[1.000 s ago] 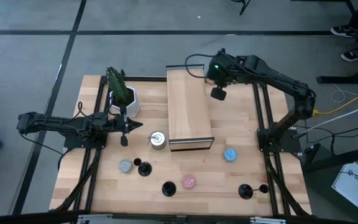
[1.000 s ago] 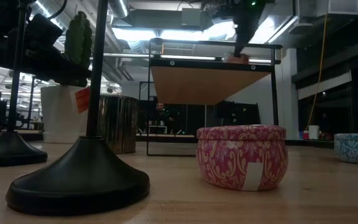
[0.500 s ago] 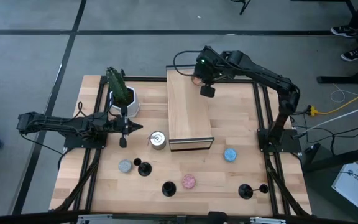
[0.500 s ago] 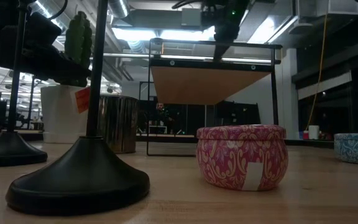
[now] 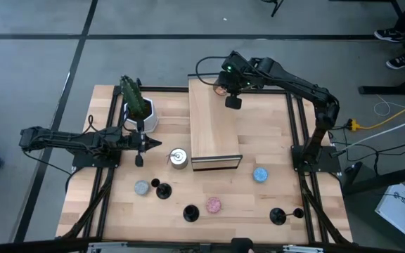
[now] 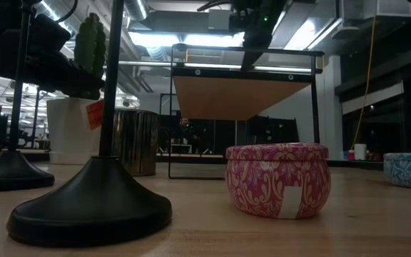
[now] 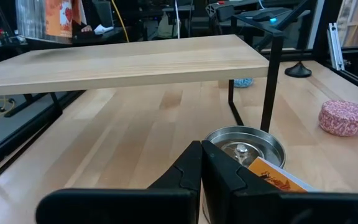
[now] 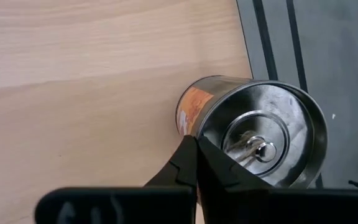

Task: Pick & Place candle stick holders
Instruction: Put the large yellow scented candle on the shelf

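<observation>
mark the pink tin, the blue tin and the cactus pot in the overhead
pink tin (image 5: 214, 204), high view, centre of its patterned lid.
blue tin (image 5: 260, 174), high view, centre of its lid.
cactus pot (image 5: 148, 119), high view, white rim beside the green cactus.

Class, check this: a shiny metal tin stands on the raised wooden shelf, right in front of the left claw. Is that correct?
Not quite. The tin on the shelf is in front of the right claw, as the right wrist view shows. The left claw is near a second tin, off the shelf.
</observation>
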Robot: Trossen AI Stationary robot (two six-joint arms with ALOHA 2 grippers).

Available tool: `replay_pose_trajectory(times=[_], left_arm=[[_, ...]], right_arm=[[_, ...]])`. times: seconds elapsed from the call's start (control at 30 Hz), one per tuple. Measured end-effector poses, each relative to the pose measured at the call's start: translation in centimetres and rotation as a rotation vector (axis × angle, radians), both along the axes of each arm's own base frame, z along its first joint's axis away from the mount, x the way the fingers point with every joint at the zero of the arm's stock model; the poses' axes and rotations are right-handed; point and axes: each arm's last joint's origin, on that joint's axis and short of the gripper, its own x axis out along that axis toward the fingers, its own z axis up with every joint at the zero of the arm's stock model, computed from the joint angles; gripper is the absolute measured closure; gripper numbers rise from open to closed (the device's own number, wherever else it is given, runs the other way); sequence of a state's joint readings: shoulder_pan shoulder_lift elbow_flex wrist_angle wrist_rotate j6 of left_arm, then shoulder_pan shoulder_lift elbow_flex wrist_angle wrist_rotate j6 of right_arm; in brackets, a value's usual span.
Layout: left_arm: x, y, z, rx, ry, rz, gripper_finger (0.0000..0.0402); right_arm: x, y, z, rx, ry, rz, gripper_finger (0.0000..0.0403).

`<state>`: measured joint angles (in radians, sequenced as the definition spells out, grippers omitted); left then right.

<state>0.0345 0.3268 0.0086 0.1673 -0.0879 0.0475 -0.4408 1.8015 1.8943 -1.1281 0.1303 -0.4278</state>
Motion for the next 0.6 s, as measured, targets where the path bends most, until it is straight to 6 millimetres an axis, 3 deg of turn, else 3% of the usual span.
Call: replay_pose_trajectory(times=[0.6], left_arm=[[0.0,0.0,0.01,0.0,0.0,0.0,0.0398]], right_arm=[[-0.07,0.08,-0.09,0.025,-0.004,-0.035,0.0403]])
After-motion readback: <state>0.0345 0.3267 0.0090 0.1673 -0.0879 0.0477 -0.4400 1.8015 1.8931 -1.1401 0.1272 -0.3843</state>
